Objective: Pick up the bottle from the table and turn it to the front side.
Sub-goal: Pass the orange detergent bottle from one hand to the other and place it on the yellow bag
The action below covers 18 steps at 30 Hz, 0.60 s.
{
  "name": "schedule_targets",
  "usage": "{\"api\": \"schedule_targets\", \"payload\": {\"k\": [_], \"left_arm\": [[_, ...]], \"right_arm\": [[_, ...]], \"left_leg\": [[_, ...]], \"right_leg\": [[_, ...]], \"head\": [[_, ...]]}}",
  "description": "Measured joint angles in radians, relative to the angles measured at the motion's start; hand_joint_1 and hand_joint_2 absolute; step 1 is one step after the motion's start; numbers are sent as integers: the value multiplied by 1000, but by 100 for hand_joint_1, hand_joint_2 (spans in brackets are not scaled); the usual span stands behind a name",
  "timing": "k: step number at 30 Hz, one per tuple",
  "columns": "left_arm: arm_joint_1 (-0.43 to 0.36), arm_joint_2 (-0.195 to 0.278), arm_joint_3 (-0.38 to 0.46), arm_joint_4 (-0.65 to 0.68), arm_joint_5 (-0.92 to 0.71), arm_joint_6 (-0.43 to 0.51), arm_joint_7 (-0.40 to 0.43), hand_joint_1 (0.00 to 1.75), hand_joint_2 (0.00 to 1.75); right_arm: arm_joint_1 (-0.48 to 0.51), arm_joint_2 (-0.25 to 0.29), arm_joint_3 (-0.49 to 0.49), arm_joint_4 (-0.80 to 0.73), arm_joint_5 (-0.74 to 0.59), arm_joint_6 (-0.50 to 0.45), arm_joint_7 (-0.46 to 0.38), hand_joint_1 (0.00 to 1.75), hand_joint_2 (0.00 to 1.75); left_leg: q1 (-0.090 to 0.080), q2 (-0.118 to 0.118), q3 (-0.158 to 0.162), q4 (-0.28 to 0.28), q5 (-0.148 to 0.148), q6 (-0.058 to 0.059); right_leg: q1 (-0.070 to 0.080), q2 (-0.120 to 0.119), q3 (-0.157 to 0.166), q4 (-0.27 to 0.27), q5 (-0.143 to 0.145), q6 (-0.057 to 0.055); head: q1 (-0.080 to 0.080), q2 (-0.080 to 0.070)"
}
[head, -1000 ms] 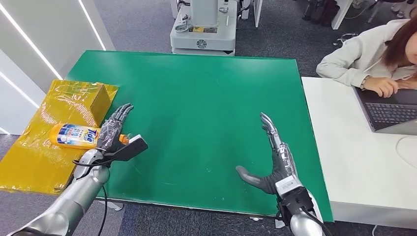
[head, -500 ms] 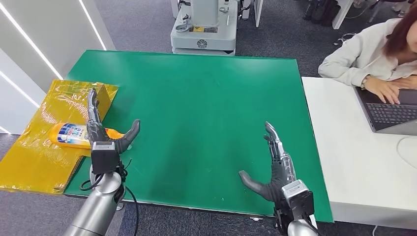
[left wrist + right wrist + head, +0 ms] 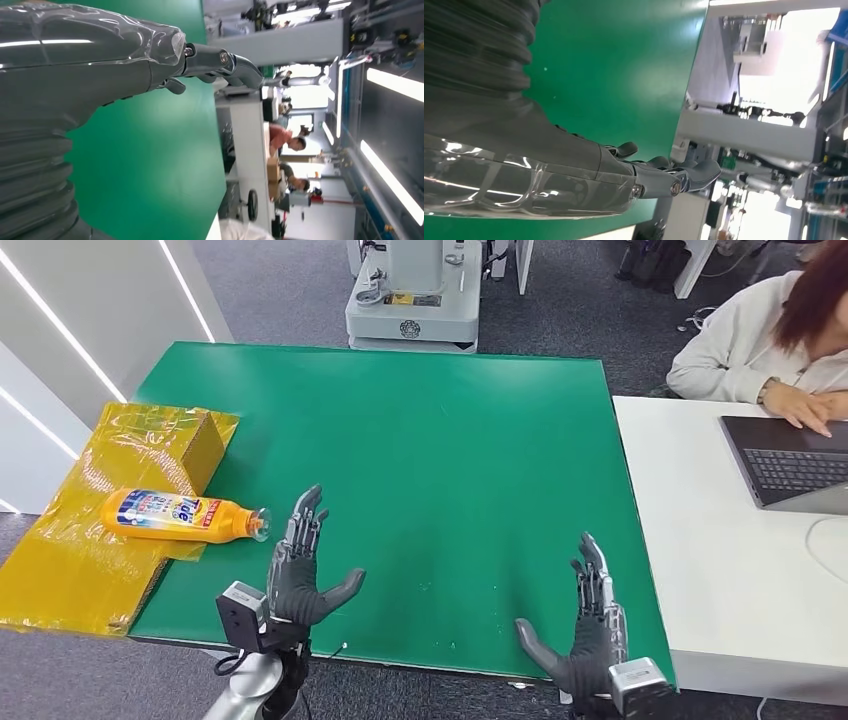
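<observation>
An orange-yellow bottle [image 3: 180, 516] with a blue and white label lies on its side at the table's left edge, its clear cap toward the table's middle. My left hand [image 3: 300, 575] hovers near the front edge, to the right of the bottle and apart from it, fingers spread and holding nothing. My right hand [image 3: 585, 635] is raised at the front right, also spread and holding nothing. The left wrist view shows the left hand [image 3: 100, 65] over the green table top; the right wrist view shows the right hand [image 3: 574, 175] the same way.
The green table [image 3: 420, 440] is bare in the middle. A yellow plastic-wrapped box [image 3: 120, 470] lies under and behind the bottle at the left. A white desk [image 3: 720, 570] with a laptop [image 3: 790, 460] and a seated person [image 3: 770, 350] adjoins at the right. A grey machine base [image 3: 415, 300] stands beyond the table.
My left hand has left the bottle and drawn back toward the front edge and to the right. My right hand has also pulled back toward me. The bottle lies uncovered now.
</observation>
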Motion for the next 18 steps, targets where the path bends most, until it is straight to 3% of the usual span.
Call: {"api": "schedule_targets", "payload": {"k": [8, 18], "left_arm": [[37, 3, -44, -7, -15, -12, 16, 0, 175], [48, 1, -44, -48, -52, 1, 17, 0, 175]], "right_arm": [[92, 0, -17, -86, -22, -55, 25, 0, 175], [103, 7, -19, -107, 8, -10, 49, 0, 175]], "left_leg": [[0, 0, 0, 0, 0, 0], [0, 0, 0, 0, 0, 0]], "right_leg": [[0, 0, 0, 0, 0, 0], [0, 0, 1, 0, 0, 0]], "head": [[0, 0], [0, 0]]}}
